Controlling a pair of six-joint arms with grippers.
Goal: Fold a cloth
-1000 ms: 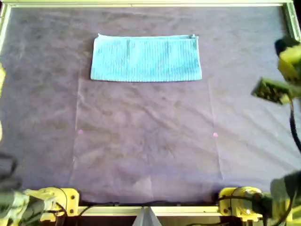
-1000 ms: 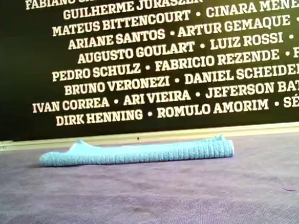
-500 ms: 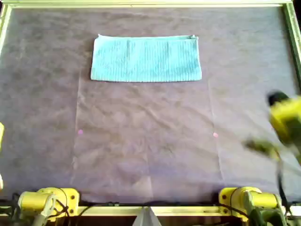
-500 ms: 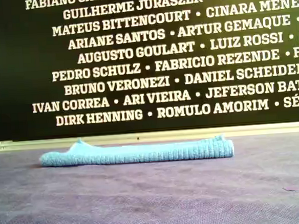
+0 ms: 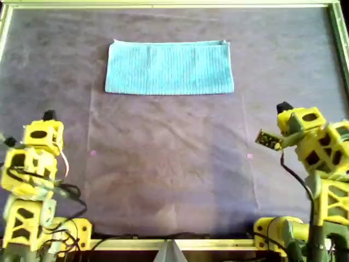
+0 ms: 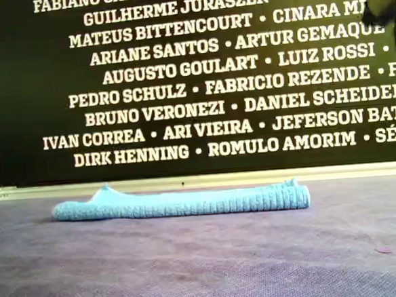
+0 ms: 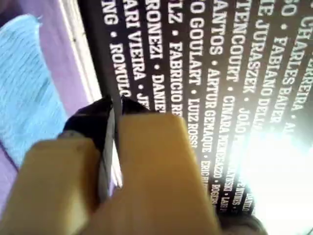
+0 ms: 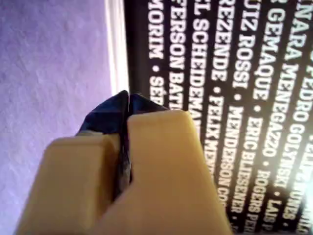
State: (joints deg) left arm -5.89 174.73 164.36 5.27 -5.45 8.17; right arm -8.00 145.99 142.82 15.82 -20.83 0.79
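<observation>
Purple-grey table covering point(image 5: 169, 164) spread over the whole desk, creased, with a faint fold-line rectangle in the middle and two small pink marks point(image 5: 249, 156) on it. Pale frame point(image 5: 163, 4) along the far edge and both side edges. Behind the far edge, black wall point(image 6: 193, 81) with rows of white printed names.

Cloth point(image 5: 169, 67), light turquoise, ribbed: flat near the far edge, roughly centred between the side edges, long side parallel to the far edge. Folded, judging by the exterior view point(image 6: 181, 203): low layered strip with a rounded fold along the long side facing the exterior view and one corner sticking up slightly toward the exterior view's left. Seen also at the margin of the first wrist view point(image 7: 24, 88).

Two yellow arms standing near the front corners in the overhead view, one point(image 5: 32, 164) by the overhead view's left edge, one point(image 5: 311, 147) by its right edge. Which is first and which second: cannot tell for sure from the wrist views. Both well apart from the cloth.

First gripper point(image 7: 115, 105): dark tips pressed together, nothing between them, pointed at the wall. Second gripper point(image 8: 128, 100): same, tips together, nothing held.

Centre and front of the desk open between the arms. Bare covering on all sides of the cloth, narrowest strip at the far edge.
</observation>
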